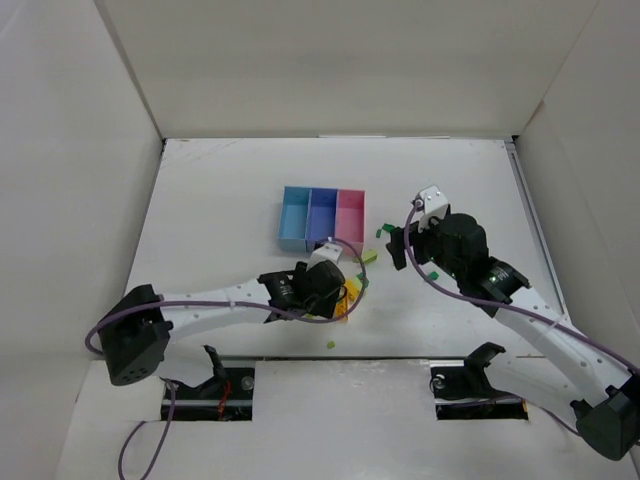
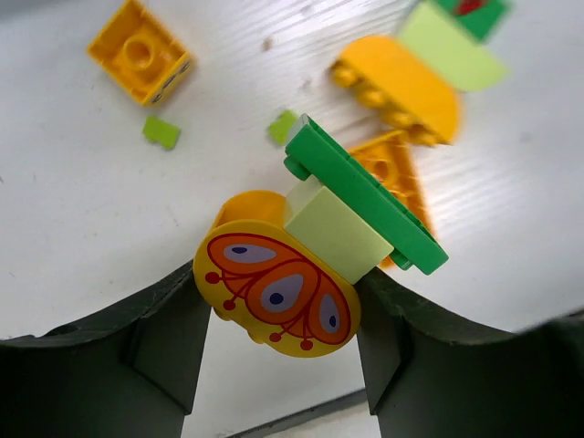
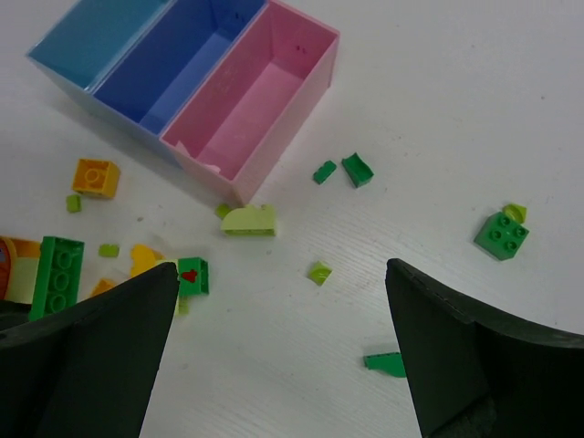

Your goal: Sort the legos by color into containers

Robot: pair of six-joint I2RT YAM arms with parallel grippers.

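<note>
My left gripper [image 2: 281, 339] is shut on a round yellow lego [image 2: 278, 292] printed with a red butterfly wing. A lime brick [image 2: 338, 233] and a green plate [image 2: 365, 196] are stuck to it. In the top view the left gripper [image 1: 335, 290] sits just in front of the containers [image 1: 322, 217], a joined light blue [image 3: 91, 36], periwinkle [image 3: 182, 64] and pink bin [image 3: 260, 100]. All three bins look empty. My right gripper [image 3: 278, 356] hangs open over bare table right of them, with nothing between its fingers. Loose legos lie around: a yellow square [image 3: 96, 176], a lime curved piece [image 3: 249, 220] and a dark green brick [image 3: 501, 234].
More yellow pieces [image 2: 401, 87] and small lime bits [image 2: 161, 132] lie just beyond the left gripper. A green brick with a red heart [image 3: 192, 276] and a small green wedge [image 3: 385, 363] sit near the right gripper's fingers. White walls enclose the table on three sides.
</note>
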